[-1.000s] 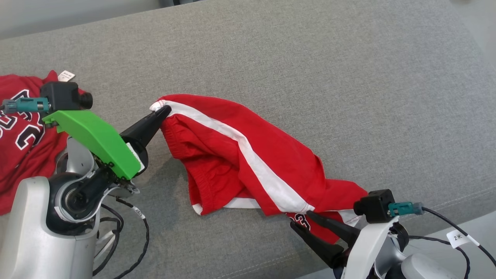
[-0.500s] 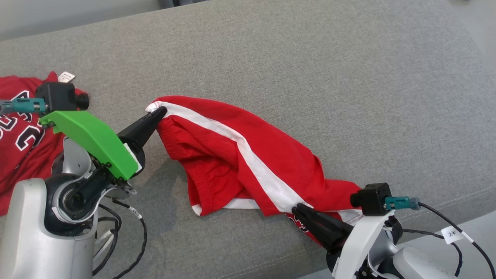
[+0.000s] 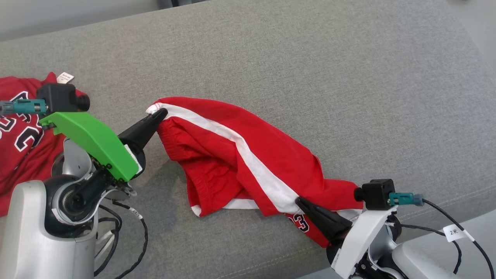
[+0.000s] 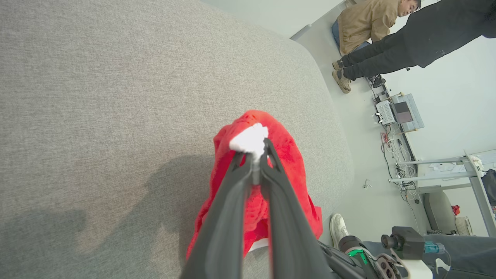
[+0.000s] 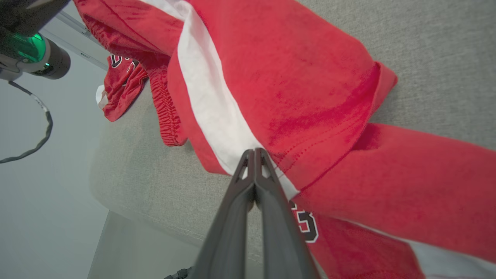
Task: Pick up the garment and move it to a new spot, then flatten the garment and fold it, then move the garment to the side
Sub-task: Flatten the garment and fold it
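Far side: grey cushion [image 3: 329,58] bare, lots of room.
Middle: red shorts [image 3: 271,155] in the way.
Left edge: red shirt [image 3: 19,143] blocks.

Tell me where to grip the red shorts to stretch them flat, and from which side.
Grip the red shorts at both ends of the white side stripe: the waistband corner from the robot's left, the leg hem from the near right. They lie bunched along that stripe, so pulling its ends apart should likely flatten them.

Grey fabric couch [image 3: 310,58], pale floor [image 4: 368,190], metal-framed desk [image 4: 445,187] beyond.
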